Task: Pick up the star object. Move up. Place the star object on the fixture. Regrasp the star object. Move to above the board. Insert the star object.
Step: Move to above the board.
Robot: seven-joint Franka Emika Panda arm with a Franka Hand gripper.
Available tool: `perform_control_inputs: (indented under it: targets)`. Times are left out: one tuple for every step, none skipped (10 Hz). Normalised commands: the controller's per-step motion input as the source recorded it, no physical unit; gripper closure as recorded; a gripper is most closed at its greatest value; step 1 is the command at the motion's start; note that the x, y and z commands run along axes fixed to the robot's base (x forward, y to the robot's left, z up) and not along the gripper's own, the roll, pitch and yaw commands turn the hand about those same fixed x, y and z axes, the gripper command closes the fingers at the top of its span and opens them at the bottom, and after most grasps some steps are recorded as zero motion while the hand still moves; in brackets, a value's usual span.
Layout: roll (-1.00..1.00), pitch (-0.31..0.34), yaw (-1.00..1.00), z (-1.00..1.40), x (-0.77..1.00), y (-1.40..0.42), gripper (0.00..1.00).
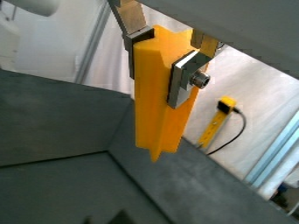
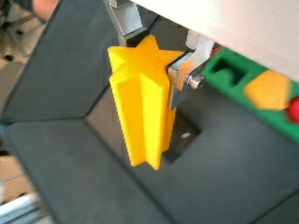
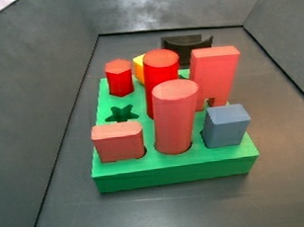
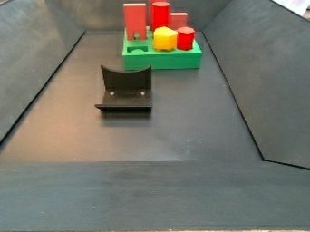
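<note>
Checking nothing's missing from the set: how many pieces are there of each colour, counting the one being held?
Red or salmon pegs: 5
Blue peg: 1
Yellow block on the board: 1
Yellow star object, held in the claw above the floor in a wrist view: 1
Total: 8

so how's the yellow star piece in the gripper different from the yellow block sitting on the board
The star object, clamped in the gripper in both wrist views, is a long five-pointed prism; the yellow block is short and looks rounded or many-sided.

The star object hangs in the air, clear of the floor; the yellow block stands on the green board among red pegs.

Neither side view shows the star object or the gripper, but both show the block.

Both share a similar yellow-orange colour.
</note>
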Motion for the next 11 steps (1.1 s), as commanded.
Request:
perform_control_inputs:
  targets:
    - [-1.0, -0.094, -0.1, -0.02, -0.79, -1.0, 1.0]
    - [-1.0, -0.094, -0.11, -0.01, -0.79, -1.0, 1.0]
    - [-1.0, -0.096, -0.11, -0.01, -0.82, -1.0, 1.0]
    - [-1.0, -0.09, -0.12, -0.01, -0.77, -0.9, 1.0]
    - [-1.0, -0.092, -0.12, 0.01, -0.55, -0.59, 1.0]
    - [-1.0, -0.093, -0.12, 0.0, -0.4, -0.4, 1.0]
    - [-1.0, -0.077, -0.12, -0.01, -0.2, -0.16, 1.0]
    - [-1.0, -0.068, -0.12, 0.0, -0.13, -0.1, 1.0]
    - [-0.69, -0.049, -0.07, -0.01, -0.08, -0.02, 1.0]
    - [-0.47, -0.039, -0.04, 0.0, -0.06, -0.01, 1.0]
    - [-0.27, -0.028, -0.02, 0.0, -0.04, -0.01, 1.0]
